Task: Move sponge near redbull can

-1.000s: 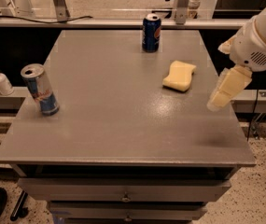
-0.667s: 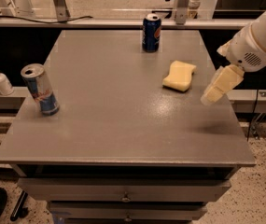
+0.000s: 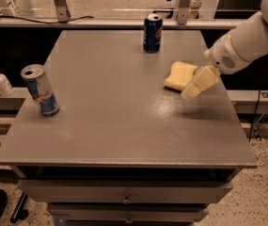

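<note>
Hovering at the sponge's (image 3: 177, 74) 4 o'clock edge, the gripper (image 3: 190, 92) points down and left toward the tabletop. I judge it is angled that way to reach the sponge for a grasp or a push. Whether it is released or clenched cannot be told. The sponge lies flat at about 2 o'clock on the grey table (image 3: 124, 131), well apart from the redbull can (image 3: 40, 89), which stands upright at 9 o'clock near the left edge. 1 dark blue cola can (image 3: 152, 33) stands at 12 o'clock. Compared with 1 second ago, the gripper has swung in from the table's right edge toward 9 o'clock, closing on the sponge. The sponge and both cans have not moved.
</note>
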